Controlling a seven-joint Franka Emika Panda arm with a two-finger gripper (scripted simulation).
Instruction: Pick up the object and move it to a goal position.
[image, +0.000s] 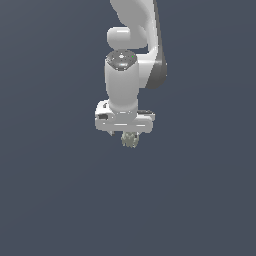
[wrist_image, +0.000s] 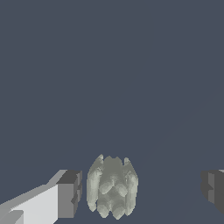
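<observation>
Arm vertical, wrist pointing straight down; end effector jaws spread wide, fingers apart, nothing gripped.

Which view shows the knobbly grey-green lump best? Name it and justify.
The wrist view: the lump appears large, lobes clear, between the open gripper's fingers. The exterior view shows only a small bit under the gripper.

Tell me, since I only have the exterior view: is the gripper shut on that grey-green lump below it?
Observer: No. The wrist view shows the gripper open, with its fingers wide apart.
Operator: Is the lump between them?
Observer: Yes. The knobbly lump sits between them, off-centre and much nearer one finger.
Operator: Is it touching that finger?
Observer: No, a thin gap shows there, so neither finger touches it.
</observation>
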